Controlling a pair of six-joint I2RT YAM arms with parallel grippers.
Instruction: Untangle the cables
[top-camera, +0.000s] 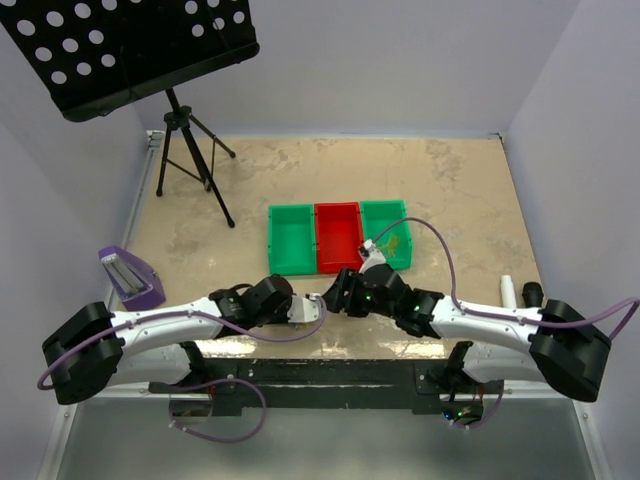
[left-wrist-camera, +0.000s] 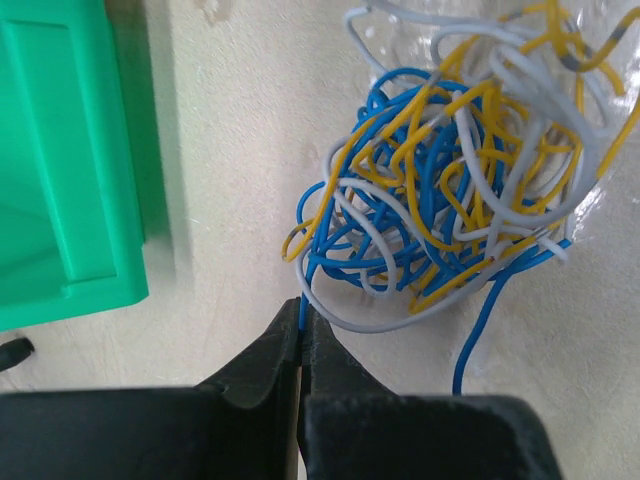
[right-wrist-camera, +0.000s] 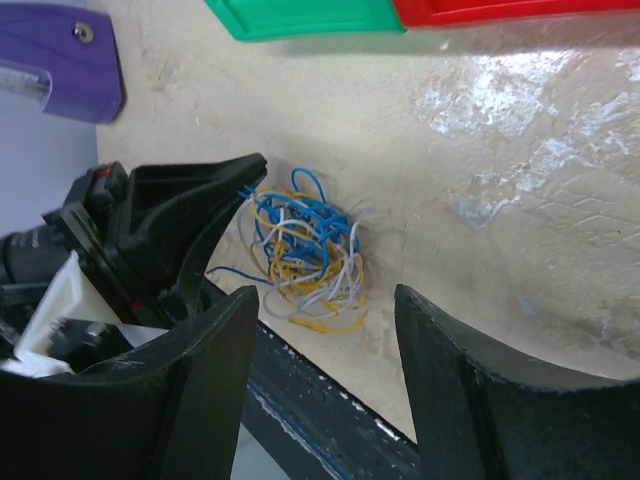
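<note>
Left gripper (left-wrist-camera: 301, 335) shut on blue cable (left-wrist-camera: 302, 310) at its near end; my right gripper (right-wrist-camera: 327, 300) open, just right of ball of cables (left-wrist-camera: 440, 190). All colours knotted, only some yellow separated so far.

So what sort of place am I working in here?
Probably a lab test cell, not a home: plain white walls box in a stone-look table, with colour-coded bins and a tripod stand.

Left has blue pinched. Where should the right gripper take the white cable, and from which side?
Probably the white cable at its loops bulging from the tangle on the side away from the left gripper, shut on the blue cable. Bring the open right gripper from that side, jaws across the strand; elsewhere white weaves through the others.
</note>
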